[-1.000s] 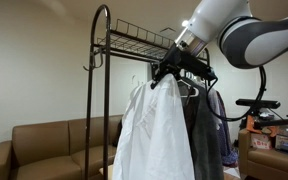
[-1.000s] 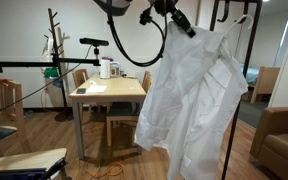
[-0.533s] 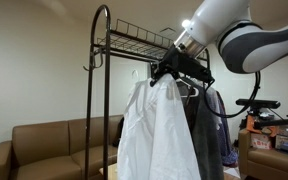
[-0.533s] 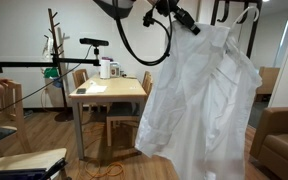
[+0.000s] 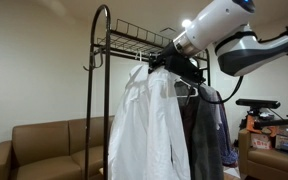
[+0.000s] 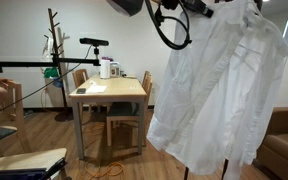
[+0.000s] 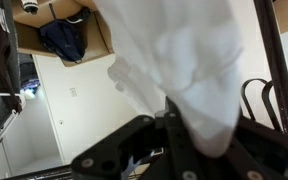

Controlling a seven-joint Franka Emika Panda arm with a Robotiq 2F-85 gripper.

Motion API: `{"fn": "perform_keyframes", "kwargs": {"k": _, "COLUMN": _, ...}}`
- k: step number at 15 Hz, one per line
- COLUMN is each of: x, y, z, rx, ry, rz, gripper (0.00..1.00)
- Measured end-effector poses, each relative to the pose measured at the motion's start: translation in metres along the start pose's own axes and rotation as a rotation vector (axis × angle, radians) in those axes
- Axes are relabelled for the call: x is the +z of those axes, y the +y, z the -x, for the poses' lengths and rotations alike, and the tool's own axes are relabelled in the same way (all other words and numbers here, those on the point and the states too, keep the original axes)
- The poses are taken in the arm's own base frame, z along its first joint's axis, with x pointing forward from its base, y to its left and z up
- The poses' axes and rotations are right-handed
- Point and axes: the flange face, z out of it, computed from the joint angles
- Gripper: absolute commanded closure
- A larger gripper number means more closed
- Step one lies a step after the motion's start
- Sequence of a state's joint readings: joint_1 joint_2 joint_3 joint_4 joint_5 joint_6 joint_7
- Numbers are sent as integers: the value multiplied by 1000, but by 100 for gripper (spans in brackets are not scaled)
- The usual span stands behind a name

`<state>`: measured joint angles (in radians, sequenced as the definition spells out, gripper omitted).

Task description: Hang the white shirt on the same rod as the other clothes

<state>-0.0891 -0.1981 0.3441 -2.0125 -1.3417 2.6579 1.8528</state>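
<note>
The white shirt point(image 5: 149, 130) hangs from my gripper point(image 5: 171, 64), high up beside the black rack. It also fills the right of an exterior view point(image 6: 224, 100) and the top of the wrist view point(image 7: 189, 55). My gripper point(image 7: 171, 125) is shut on the shirt at its collar end; the hanger's white hook shows above the cloth. The rod point(image 5: 127, 56) runs under the wire-grid top shelf point(image 5: 134, 38), level with my gripper. The other clothes point(image 5: 210, 130), dark grey and bluish, hang just behind the shirt on the rack.
The rack's curved side upright point(image 5: 94, 70) stands left of the shirt. A brown sofa point(image 5: 44, 142) sits behind it. A wooden table point(image 6: 109, 92) with chairs, a coat stand point(image 6: 54, 40) and a camera boom point(image 6: 92, 42) stand nearby.
My gripper has risen and carried the white shirt higher and closer to the top shelf. The shirt has swung out, its hem lifting.
</note>
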Motion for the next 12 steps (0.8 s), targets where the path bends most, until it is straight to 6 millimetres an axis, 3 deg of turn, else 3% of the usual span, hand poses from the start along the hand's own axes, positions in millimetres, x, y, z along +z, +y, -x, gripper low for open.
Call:
{"fn": "perform_keyframes", "kwargs": {"k": 4, "x": 13, "y": -1, "z": 8, "rx": -25, "ry": 69, "rz": -17, "gripper": 92}}
{"fn": "perform_keyframes", "kwargs": {"k": 12, "x": 63, "y": -10, "z": 2, "rx": -51, "ry": 167, "rz": 18, "gripper": 92}}
